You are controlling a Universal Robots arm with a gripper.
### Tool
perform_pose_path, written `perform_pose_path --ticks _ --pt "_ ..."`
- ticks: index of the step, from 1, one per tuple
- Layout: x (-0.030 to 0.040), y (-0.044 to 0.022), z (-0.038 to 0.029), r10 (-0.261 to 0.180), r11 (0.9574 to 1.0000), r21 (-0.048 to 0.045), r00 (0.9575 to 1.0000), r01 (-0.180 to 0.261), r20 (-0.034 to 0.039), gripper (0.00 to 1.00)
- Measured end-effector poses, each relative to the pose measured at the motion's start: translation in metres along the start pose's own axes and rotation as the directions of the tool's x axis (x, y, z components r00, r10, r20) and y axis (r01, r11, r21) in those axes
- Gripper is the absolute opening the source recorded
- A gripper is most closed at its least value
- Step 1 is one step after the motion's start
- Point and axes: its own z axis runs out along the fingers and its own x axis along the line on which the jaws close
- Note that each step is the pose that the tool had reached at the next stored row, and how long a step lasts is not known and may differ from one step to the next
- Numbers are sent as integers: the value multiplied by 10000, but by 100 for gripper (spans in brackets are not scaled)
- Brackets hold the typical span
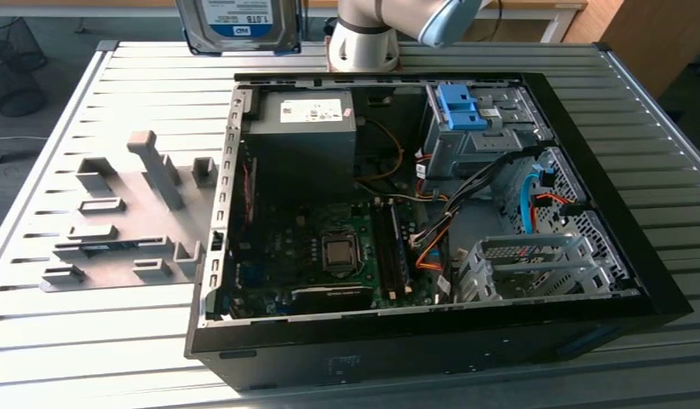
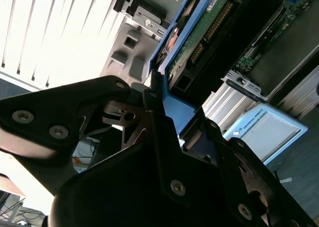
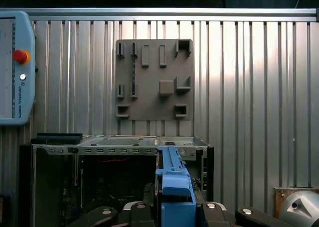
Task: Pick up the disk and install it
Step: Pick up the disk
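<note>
The disk (image 1: 238, 24) hangs upright high over the table's far edge, to the exterior view's left of the arm's base (image 1: 367, 38); its silver face and white-and-blue label show, with blue frame at its lower corners. In the second wrist view my gripper (image 2: 174, 118) is shut on the disk (image 2: 202, 35), black fingers (image 2: 164, 137) clamping the blue carrier frame, the green circuit-board side showing. In the first wrist view the disk (image 3: 174, 179) appears edge-on as a blue strip rising from between the gripper (image 3: 174, 211) fingers.
An open black computer case (image 1: 622, 290) lies on the slatted metal table (image 1: 111, 341); a blue bracket (image 1: 458, 106) tops its grey drive bay (image 1: 475, 145). A grey fixture plate (image 1: 123, 221) sits to the exterior view's left. A teach pendant (image 3: 15, 67) lies on the table.
</note>
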Motion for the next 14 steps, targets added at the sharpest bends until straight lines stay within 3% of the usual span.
perform_pose_path --ticks 5,14 --pt "-1 -102 -1 -1 10000 0 10000 1 0 37" --pt "-1 -163 -2 1 10000 0 10000 -1 0 37"
